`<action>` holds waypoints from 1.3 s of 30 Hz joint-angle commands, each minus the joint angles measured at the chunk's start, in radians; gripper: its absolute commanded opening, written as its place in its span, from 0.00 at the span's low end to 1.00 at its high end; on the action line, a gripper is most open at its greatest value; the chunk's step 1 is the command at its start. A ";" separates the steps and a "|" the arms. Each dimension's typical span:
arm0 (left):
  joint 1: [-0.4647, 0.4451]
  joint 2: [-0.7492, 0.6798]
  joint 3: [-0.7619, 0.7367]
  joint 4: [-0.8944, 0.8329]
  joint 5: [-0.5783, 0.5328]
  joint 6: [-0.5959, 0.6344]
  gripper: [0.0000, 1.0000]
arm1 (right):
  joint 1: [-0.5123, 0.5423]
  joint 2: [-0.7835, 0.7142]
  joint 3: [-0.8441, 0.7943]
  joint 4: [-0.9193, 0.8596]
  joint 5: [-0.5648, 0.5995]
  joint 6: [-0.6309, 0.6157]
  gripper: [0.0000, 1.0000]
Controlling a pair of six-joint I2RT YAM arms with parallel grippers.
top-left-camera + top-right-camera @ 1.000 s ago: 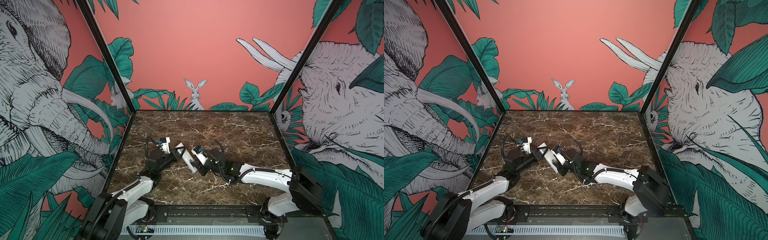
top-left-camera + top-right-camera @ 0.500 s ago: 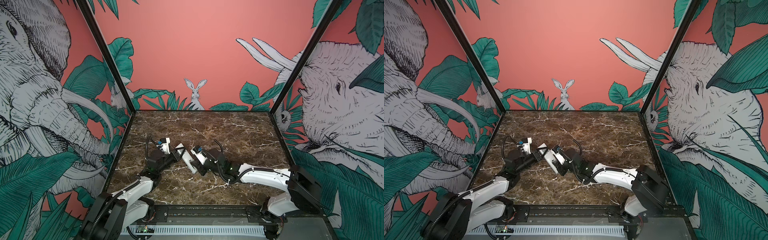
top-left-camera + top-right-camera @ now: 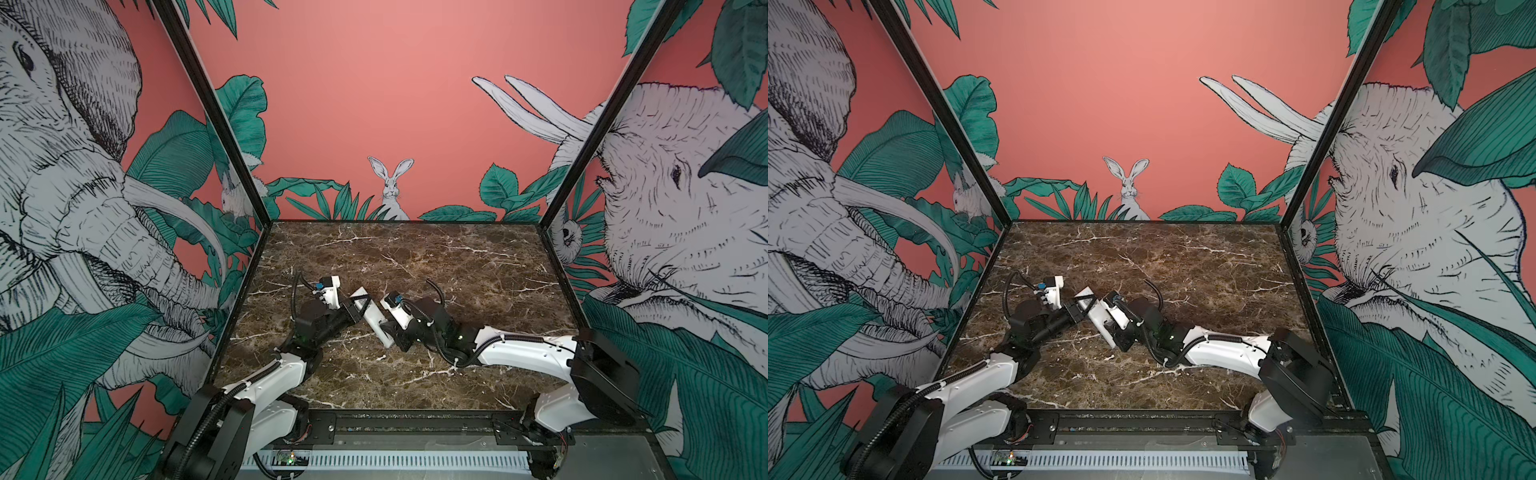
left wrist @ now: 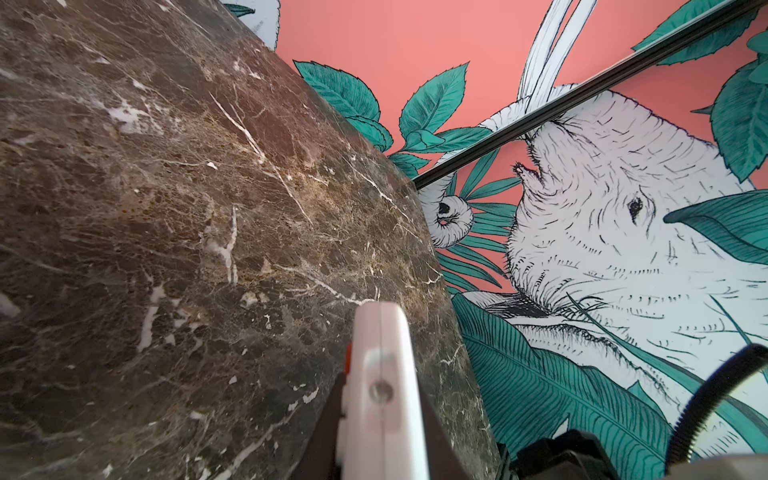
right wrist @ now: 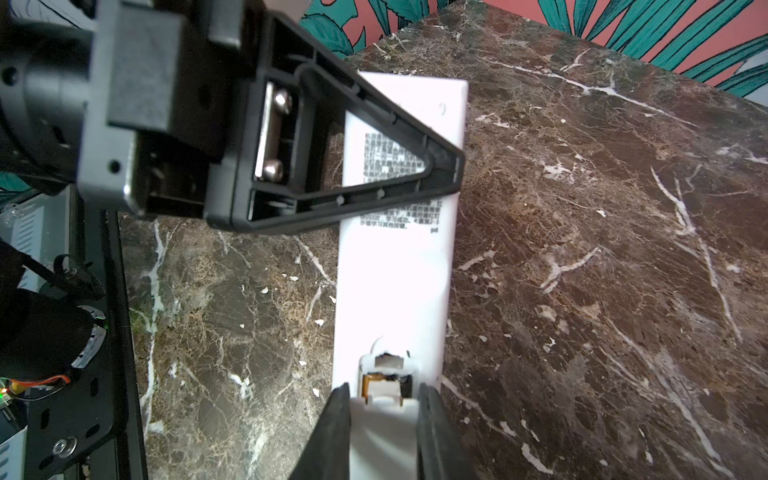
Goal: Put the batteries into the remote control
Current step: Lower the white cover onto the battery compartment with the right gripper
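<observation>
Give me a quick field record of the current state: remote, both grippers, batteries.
remote: white, back with printed label showing, spanning between both grippers
left gripper: shut on the remote's far end
right gripper: shut on the remote's battery cover, partly off the battery slot
battery slot: looks partly uncovered, metal contact showing; contents unclear
batteries: none visible in any view
table: dark marble

My left gripper (image 4: 382, 390) clamped hard on the remote control (image 5: 395, 282) between its jaws, my right gripper (image 5: 382, 395) seemingly pinching its battery cover, both forearms low
</observation>
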 commanded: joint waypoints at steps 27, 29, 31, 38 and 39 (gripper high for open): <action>0.004 -0.034 -0.014 0.073 0.006 -0.016 0.00 | 0.008 0.039 0.044 0.015 0.013 0.001 0.10; 0.004 -0.034 -0.014 0.074 0.004 -0.017 0.00 | 0.007 0.037 0.047 0.014 0.014 0.000 0.10; 0.005 -0.035 -0.016 0.079 0.003 -0.018 0.00 | 0.007 0.037 0.046 0.011 0.014 0.001 0.10; 0.004 -0.040 -0.016 0.084 0.001 -0.020 0.00 | 0.008 0.031 0.040 0.015 0.012 0.000 0.11; 0.005 -0.039 -0.016 0.084 0.001 -0.020 0.00 | 0.008 0.029 0.036 0.019 0.011 -0.001 0.11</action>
